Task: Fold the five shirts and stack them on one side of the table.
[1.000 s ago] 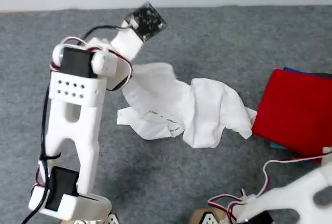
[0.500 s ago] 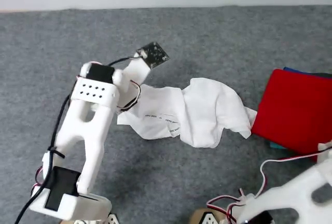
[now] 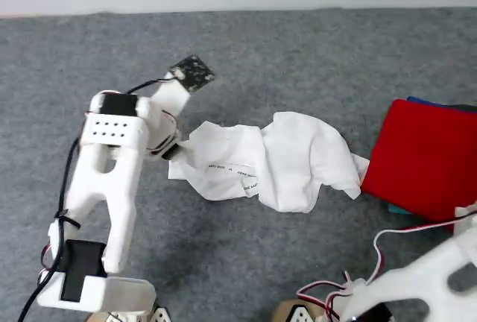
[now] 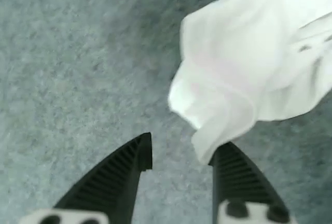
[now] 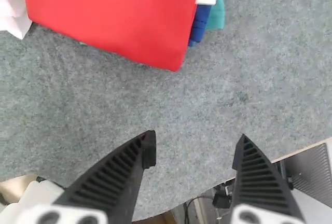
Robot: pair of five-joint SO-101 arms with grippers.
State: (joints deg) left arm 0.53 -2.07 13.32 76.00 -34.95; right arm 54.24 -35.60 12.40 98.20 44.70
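High view: crumpled white cotton shirt (image 3: 268,162) sprawled unfolded mid-worktop (image 3: 298,61), just beside the folded red fabric shirt (image 3: 425,158). Left wrist view: left jaws parted, empty, poised at the white shirt's corner, so likely a pinch next, then spreading flat. Right wrist view: right jaws wide, empty, near the red shirt.

Lighting is bright, even and diffuse, from overhead. My left arm (image 3: 112,165) casts only a soft, faint shadow on the grey surface (image 3: 298,61). Beside my left hand (image 4: 181,154), the white shirt (image 4: 249,53) glares, its folds barely shaded.
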